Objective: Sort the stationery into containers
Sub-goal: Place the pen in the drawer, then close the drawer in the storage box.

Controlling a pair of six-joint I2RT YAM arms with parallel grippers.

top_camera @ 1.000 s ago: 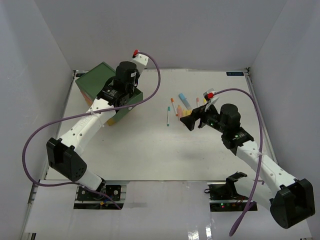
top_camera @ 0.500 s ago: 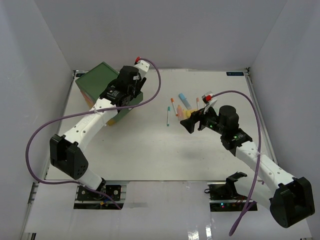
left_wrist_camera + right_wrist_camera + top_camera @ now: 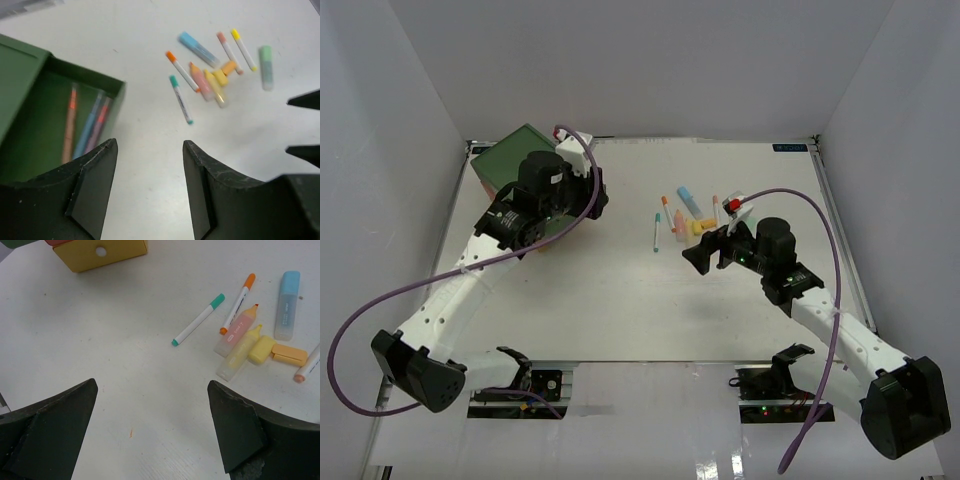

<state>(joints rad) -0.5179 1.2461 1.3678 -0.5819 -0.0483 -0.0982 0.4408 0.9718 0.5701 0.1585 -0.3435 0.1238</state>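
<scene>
Overhead, left arm [image 3: 470, 272] bent by green drawer [image 3: 47, 90] (jaws apart), right jaws wide.

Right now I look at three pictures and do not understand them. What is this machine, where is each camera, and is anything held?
These are two robot arms fixed at the near edge of a white table. The wide picture comes from a camera above and behind them. The other two come from a camera on each wrist, so the dark shapes at the bottom are the left fingers and the right fingers. Both pairs stand open and hold nothing. On the table lie loose pens and markers, and a small chest. Its green drawer is open, with three pens inside.
</scene>
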